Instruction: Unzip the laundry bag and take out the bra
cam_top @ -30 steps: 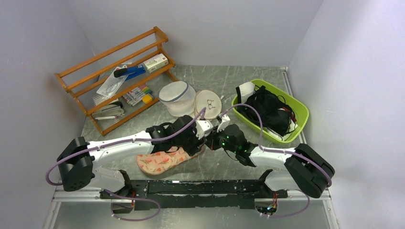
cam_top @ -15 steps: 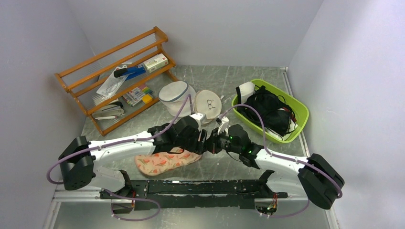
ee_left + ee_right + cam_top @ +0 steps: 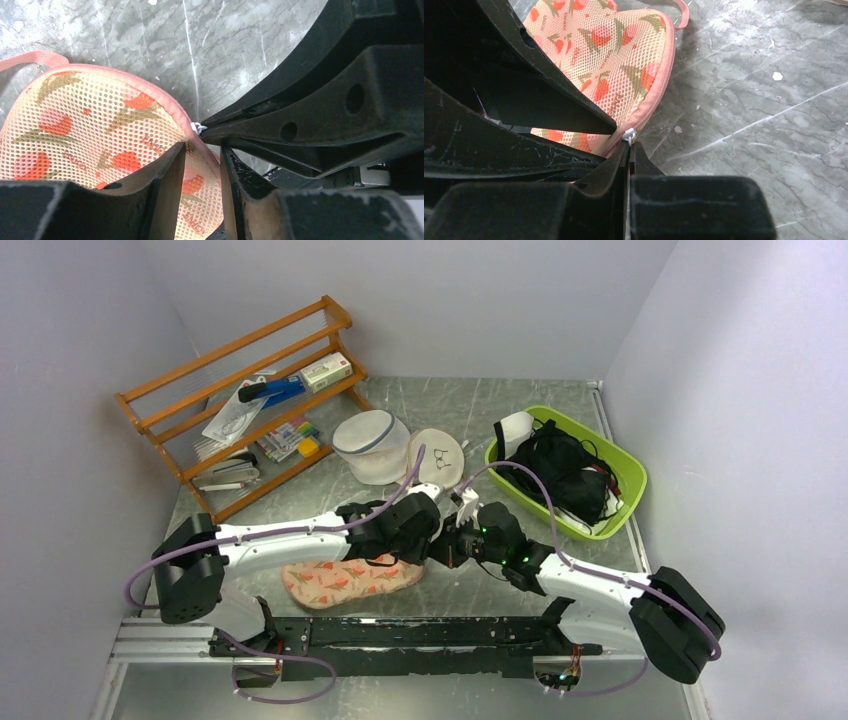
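The bag (image 3: 350, 580) lies flat at the counter's (image 3: 749, 100) near edge, its zip seemingly closed, so unzipping has hardly begun. The right hand (image 3: 629, 147) is clenched on the white zip pull (image 3: 629, 134). The left hand (image 3: 202, 150) is closing on the bag's edge beside it. The bra is out of sight, presumably inside. From above, the arms hide the zip end.

The bag (image 3: 90, 135) is made of perforated mesh cloth, edged in smooth piping. The tabletop (image 3: 764, 100) is finished in veined grey with a dull sheen. The right claw (image 3: 629, 147) is formed of matt, scuffed plastic.
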{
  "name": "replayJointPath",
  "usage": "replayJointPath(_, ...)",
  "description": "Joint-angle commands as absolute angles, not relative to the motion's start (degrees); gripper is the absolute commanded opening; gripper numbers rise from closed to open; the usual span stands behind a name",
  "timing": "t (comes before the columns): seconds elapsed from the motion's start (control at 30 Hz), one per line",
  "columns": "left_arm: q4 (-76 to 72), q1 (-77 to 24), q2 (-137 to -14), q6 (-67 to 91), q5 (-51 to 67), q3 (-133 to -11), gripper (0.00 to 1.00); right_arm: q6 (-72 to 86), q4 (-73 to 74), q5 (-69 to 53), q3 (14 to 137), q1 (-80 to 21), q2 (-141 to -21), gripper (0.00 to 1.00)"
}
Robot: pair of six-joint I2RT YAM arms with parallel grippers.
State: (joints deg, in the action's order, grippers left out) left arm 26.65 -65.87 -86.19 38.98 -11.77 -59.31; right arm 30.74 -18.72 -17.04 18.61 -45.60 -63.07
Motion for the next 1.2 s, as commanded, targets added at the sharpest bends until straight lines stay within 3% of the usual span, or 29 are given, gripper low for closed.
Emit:
replayJointPath(0.0,28.2,-66.6,-87.0,40.2,-12.9,-59.2,0.42,29.7,-20.0,-17.2,18.2,-45.8,-61.6,0.0)
replayJointPath(0.17,28.2,-67.1,-87.7,40.5,-12.6,-59.3,0.41,29.4,-19.8,-17.3,18.1,-45.8,-62.0,0.0)
replayJointPath(0.33,28.2,-67.2,-87.7,39.7,-13.1,-59.6,0.16,28.6,-19.1,-16.1,18.3,-45.9,-62.1,0.0)
replayJointPath(0.43,27.7,-68.0,-86.5,38.0,-13.0,-59.6,0.07,28.6,-19.6,-15.2,17.8,-45.8,-62.4,0.0)
replayJointPath(0.93,25.3,-71.2,-84.0,39.4,-11.2,-56.1,0.07,27.7,-24.6,-6.0,22.3,-44.1,-72.8,0.0)
replayJointPath(1.17,21.8,-71.3,-86.1,41.7,-11.0,-53.4,0.07,30.2,-21.0,-4.5,18.9,-44.0,-64.5,0.0)
